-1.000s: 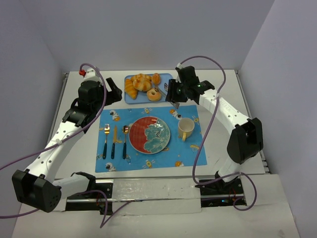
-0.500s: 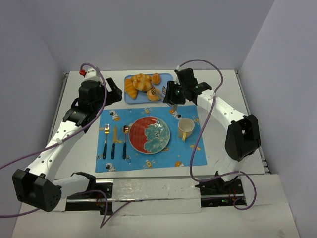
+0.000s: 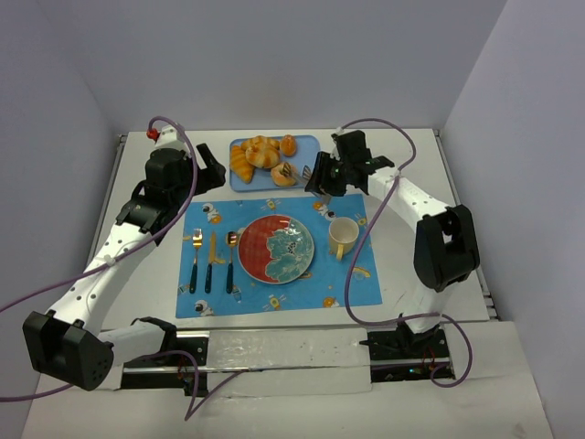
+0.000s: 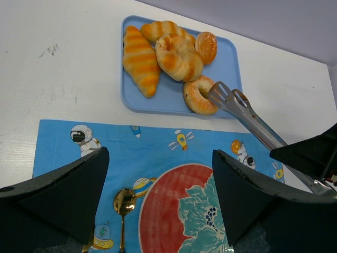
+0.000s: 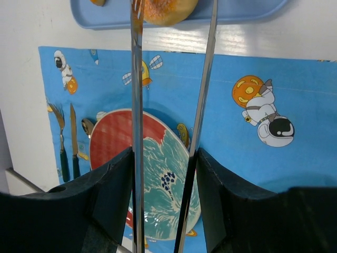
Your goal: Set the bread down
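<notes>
"On the left of the worktop [image 4: 52, 79], what do you have?"

"My left tool [image 3: 212, 172] hangs above the back left corner of the blue placemat [image 3: 210, 302]. Its fingers are spread wide with nothing between them. Nearer to me on the mat, a fork [image 3: 195, 261], a knife [image 3: 211, 263] and a spoon [image 3: 230, 261] lie side by side, dark handles toward me."

"And further along?"

"A red and teal plate [image 3: 277, 249] sits in the middle of the mat. Behind the mat is the blue tray [image 4: 168, 97], with croissants [image 4: 139, 60] at its left and back. The bread [image 4: 199, 95] lies flat in the tray's near right part, just in front of a knotted bun [image 4: 179, 55]."

"What is at the bread?"

"My right tool [image 3: 322, 176] is clamped on a pair of metal tongs [image 4: 247, 113], which reach leftward to the tray. Their two arms stand apart, with the heads at the bread's right edge. Whether they touch it I cannot tell."

"Anything right of that?"

"A yellow cup [image 3: 344, 236] stands on the mat just right of the plate, handle toward me."
</notes>
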Action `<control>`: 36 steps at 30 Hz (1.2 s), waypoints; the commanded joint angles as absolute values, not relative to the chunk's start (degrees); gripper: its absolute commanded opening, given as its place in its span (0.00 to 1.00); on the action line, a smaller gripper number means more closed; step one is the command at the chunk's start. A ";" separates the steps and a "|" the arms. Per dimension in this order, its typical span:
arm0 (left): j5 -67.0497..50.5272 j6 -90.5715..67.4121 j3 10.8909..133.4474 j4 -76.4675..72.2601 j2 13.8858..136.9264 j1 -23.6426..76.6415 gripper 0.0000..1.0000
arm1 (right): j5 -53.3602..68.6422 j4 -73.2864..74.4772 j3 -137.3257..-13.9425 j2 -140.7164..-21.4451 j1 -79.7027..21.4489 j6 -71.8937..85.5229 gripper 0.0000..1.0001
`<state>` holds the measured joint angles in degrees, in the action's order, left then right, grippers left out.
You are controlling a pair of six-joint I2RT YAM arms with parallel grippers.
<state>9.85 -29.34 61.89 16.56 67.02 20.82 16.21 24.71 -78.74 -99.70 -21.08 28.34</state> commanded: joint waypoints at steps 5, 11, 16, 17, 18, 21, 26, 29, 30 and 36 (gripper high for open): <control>10.11 -28.74 64.34 16.44 67.32 20.48 0.89 | 20.30 19.52 -77.61 -100.98 -19.95 29.88 0.55; 10.02 -28.56 64.51 16.61 67.50 20.48 0.89 | 22.06 17.58 -76.29 -101.34 -18.99 31.02 0.56; 10.02 -28.56 64.51 16.70 67.76 20.48 0.89 | 23.55 16.09 -75.06 -101.69 -18.28 31.90 0.55; 10.02 -28.56 64.51 16.70 67.76 20.48 0.89 | 23.82 15.82 -74.97 -101.86 -18.19 31.99 0.55; 10.02 -28.56 64.51 16.70 67.76 20.48 0.89 | 24.08 15.73 -74.97 -101.95 -18.19 32.17 0.55; 10.11 -28.56 64.51 16.61 67.85 20.48 0.89 | 24.69 15.03 -74.71 -102.30 -18.02 32.61 0.55; 10.20 -28.56 64.51 16.70 67.85 20.48 0.89 | 26.01 13.63 -74.27 -102.48 -17.75 33.57 0.52; 10.20 -28.56 64.51 16.70 67.94 20.48 0.89 | 26.54 13.19 -73.83 -102.22 -17.49 33.93 0.45; 10.11 -28.56 64.51 16.70 67.85 20.48 0.89 | 26.54 13.18 -73.74 -102.13 -17.49 34.01 0.43; 10.11 -28.56 64.51 16.61 67.85 20.39 0.89 | 26.28 13.53 -72.95 -100.11 -17.14 33.66 0.25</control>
<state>9.85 -29.32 61.89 16.97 67.77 20.82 25.17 15.73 -73.58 -101.89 -17.56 33.82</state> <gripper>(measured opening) 0.890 0.371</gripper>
